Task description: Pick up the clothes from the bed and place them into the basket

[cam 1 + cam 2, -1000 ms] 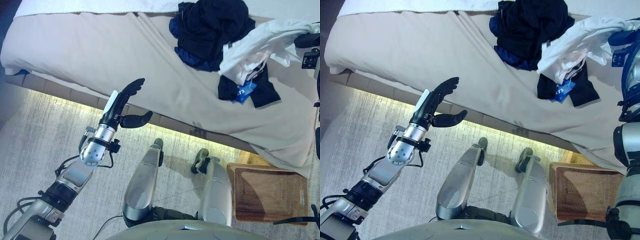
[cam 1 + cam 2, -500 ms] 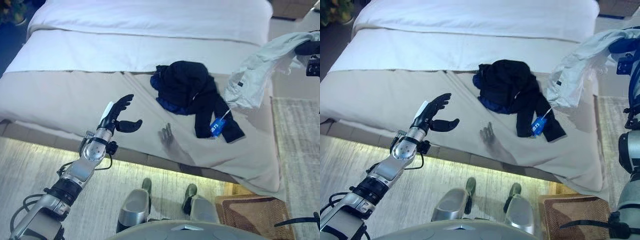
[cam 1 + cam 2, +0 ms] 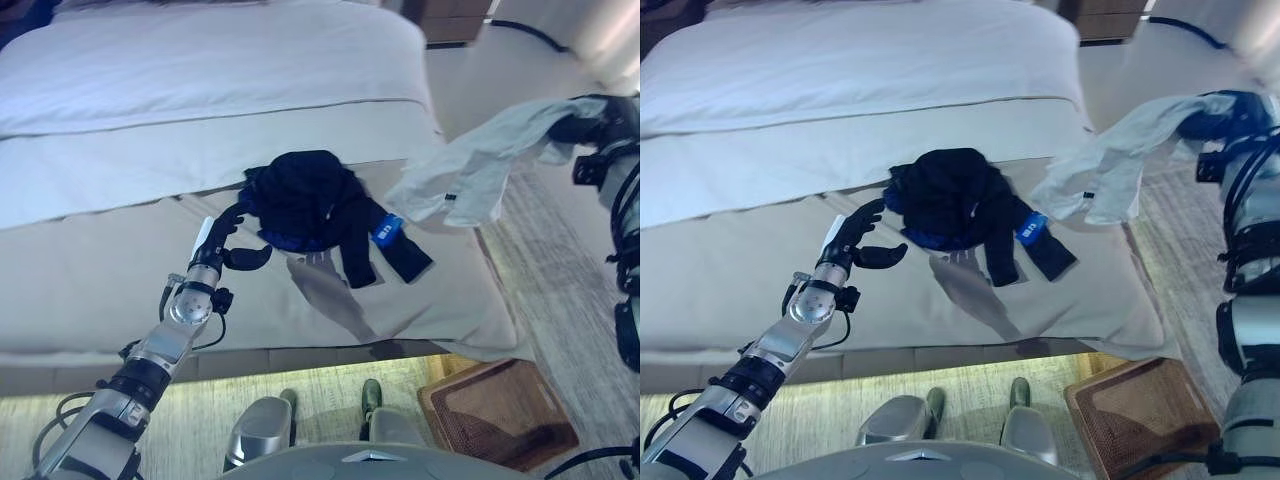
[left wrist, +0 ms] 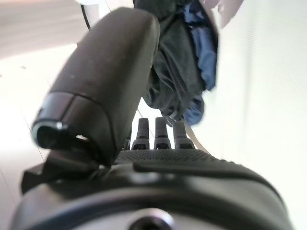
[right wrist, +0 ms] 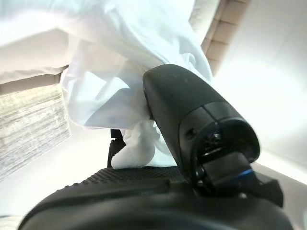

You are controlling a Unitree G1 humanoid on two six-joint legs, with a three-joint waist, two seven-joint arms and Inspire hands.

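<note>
A pile of dark clothes [image 3: 312, 205] lies on the beige bed cover [image 3: 90, 280] near the bed's right front corner. My right hand [image 3: 590, 108] is shut on a white garment [image 3: 470, 172], which hangs in the air past the bed's right edge. My left hand [image 3: 225, 240] is open above the cover just left of the dark pile, fingers straight and thumb out. The brown basket [image 3: 498, 413] stands on the floor at the lower right, below the bed corner. In the right wrist view the white garment [image 5: 115, 57] is bunched against the palm.
White bedding [image 3: 200, 70] covers the far part of the bed. Grey carpet [image 3: 560, 260] runs along the bed's right side. A dark piece of furniture [image 3: 445, 15] stands beyond the bed's far corner.
The camera has swung, so the whole scene shifted. The white garment has come off the dark pile and now hangs clear of the bed in my right hand. My left hand stays open.
</note>
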